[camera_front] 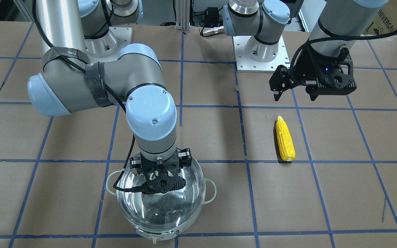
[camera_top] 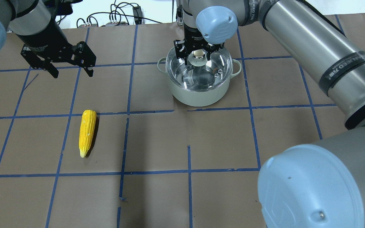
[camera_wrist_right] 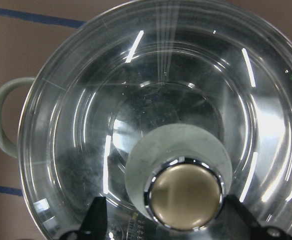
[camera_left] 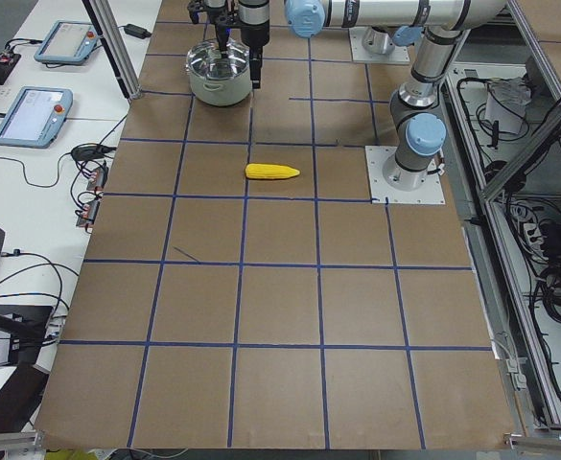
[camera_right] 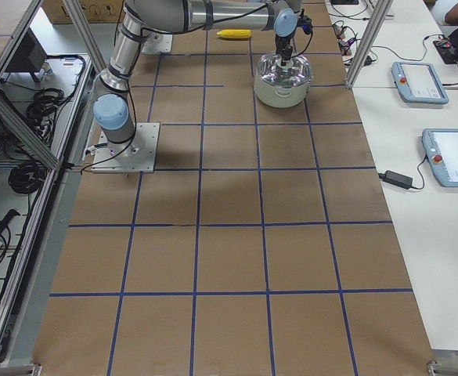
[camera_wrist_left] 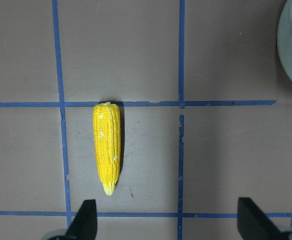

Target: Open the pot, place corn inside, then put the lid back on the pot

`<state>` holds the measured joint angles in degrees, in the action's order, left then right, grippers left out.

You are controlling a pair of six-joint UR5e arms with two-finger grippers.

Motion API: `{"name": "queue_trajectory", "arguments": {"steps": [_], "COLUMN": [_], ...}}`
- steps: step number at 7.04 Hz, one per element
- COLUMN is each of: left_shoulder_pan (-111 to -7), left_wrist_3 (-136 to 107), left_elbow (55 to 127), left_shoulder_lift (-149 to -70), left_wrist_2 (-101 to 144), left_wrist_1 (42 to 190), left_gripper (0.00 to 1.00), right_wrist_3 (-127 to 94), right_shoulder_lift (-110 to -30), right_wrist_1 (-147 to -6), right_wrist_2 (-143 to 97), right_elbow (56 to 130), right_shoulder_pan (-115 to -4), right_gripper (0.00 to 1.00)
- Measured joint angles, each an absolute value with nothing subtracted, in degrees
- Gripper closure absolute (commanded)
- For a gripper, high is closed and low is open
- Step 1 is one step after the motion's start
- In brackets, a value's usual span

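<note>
The pot (camera_top: 198, 95) stands on the table with the glass lid (camera_top: 215, 68) seated on it. My right gripper (camera_top: 197, 57) is open and hangs straight down over the lid, one finger on each side of the beige-topped knob (camera_wrist_right: 185, 195), apart from it. The pot also shows in the front view (camera_front: 210, 191). The corn (camera_top: 86, 133) lies flat on the paper, well left of the pot, with its pointed end toward the robot. My left gripper (camera_top: 70, 71) is open and empty, above the table just beyond the corn (camera_wrist_left: 107, 155).
Brown paper with a blue tape grid covers the table (camera_top: 182, 142). The two arm base plates (camera_front: 260, 55) sit at the robot's edge. Control tablets (camera_right: 420, 78) lie on a side bench beyond an aluminium post (camera_right: 366, 39).
</note>
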<state>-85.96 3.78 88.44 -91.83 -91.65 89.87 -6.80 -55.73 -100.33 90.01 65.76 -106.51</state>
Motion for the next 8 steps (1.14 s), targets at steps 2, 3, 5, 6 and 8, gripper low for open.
{"name": "queue_trajectory", "arguments": {"steps": [2, 3, 5, 6, 8], "left_shoulder_pan": [-85.96, -85.96, -85.96, -85.96, -85.96], "left_wrist_3": [3.84, 3.86, 3.89, 3.95, 4.09], "left_elbow": [88.42, 88.43, 88.49, 88.5, 88.51], "left_shoulder_lift": [-91.8, -91.77, -91.73, -91.7, -91.65], "left_wrist_2": [-91.59, -91.59, -91.58, -91.58, -91.58], "left_wrist_1": [89.85, 89.83, 89.82, 89.84, 89.9], "left_gripper": [0.0, 0.0, 0.0, 0.0, 0.0], "right_wrist_3": [-6.75, -6.62, -6.39, -6.35, -6.41], "right_shoulder_lift": [-54.32, -53.85, -53.49, -53.47, -53.44], "right_wrist_1": [-100.49, -100.59, -100.7, -100.67, -100.38], "right_wrist_2": [90.06, 90.22, 91.4, 91.71, 91.87], "right_elbow": [63.8, 63.29, 63.04, 63.02, 62.93], "right_shoulder_pan": [-106.42, -106.33, -106.17, -106.15, -106.11], "right_gripper": [0.16, 0.19, 0.39, 0.46, 0.46]}}
